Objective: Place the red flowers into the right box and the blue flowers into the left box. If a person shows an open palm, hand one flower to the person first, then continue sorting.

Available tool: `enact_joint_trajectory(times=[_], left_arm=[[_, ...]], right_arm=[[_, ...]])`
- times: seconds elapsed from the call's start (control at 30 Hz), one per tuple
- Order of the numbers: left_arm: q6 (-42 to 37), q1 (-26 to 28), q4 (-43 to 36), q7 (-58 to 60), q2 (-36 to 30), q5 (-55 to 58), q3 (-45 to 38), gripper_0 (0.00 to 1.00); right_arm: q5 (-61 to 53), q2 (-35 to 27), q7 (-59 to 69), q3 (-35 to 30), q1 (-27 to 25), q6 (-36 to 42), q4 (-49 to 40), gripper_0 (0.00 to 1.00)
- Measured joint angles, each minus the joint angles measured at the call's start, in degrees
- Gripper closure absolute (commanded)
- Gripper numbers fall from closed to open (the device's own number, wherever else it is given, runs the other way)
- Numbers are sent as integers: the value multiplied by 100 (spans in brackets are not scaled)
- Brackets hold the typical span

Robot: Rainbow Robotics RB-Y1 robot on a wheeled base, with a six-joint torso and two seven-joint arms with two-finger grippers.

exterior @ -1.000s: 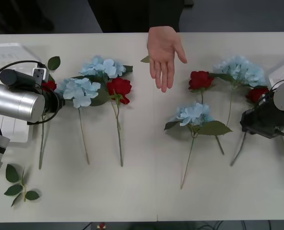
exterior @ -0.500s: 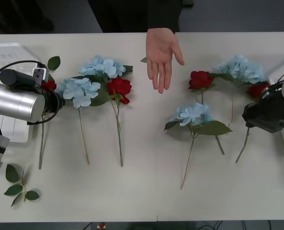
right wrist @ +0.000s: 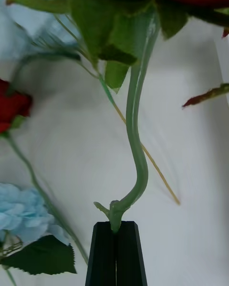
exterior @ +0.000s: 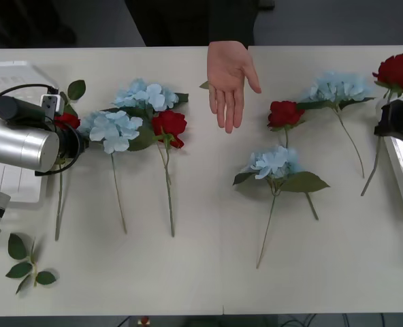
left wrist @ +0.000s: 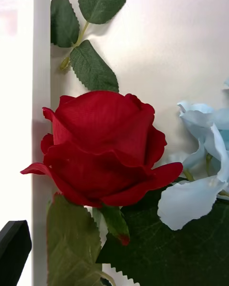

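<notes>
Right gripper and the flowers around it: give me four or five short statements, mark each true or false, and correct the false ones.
1. The right gripper is shut on a rose's green stem. True.
2. That red rose lies flat on the table. False: it is lifted, held near the table's far right.
3. The person's hand shows an open palm over the table. True.
4. The hand already holds a flower. False: it is empty.
5. The left gripper hovers by a blue flower alone. False: a red rose sits right before it.
</notes>
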State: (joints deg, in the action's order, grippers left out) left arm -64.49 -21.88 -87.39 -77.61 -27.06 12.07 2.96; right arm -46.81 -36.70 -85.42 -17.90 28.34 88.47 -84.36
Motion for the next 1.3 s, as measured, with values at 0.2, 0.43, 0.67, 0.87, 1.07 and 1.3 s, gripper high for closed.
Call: enact_joint_trajectory(times=[0.2,0.43,0.67,0.87,1.07,1.3], left_arm=[[0,0,-3,0,0,0,0,0],[0,0,-8,0,0,1,0,0],[0,0,-8,0,0,3,0,0],[0,0,-8,0,0,4,0,0],[0,0,-9,0,0,6,0,0],[0,0,-9,0,0,9,0,0]], right_arm=[[-875,0,-1070,-513,-241,-610,-1058,100],[-1881,-1,-2114,-114,-357,-2404,-1891,100],[-2161,-2,-2854,954,-260,-4036,-2367,100],[-2233,17,-3296,1701,185,-4745,-2367,100],[-2399,261,-3323,1942,525,-4986,-2367,100],[-2524,320,-3323,1941,579,-4985,-2367,100]])
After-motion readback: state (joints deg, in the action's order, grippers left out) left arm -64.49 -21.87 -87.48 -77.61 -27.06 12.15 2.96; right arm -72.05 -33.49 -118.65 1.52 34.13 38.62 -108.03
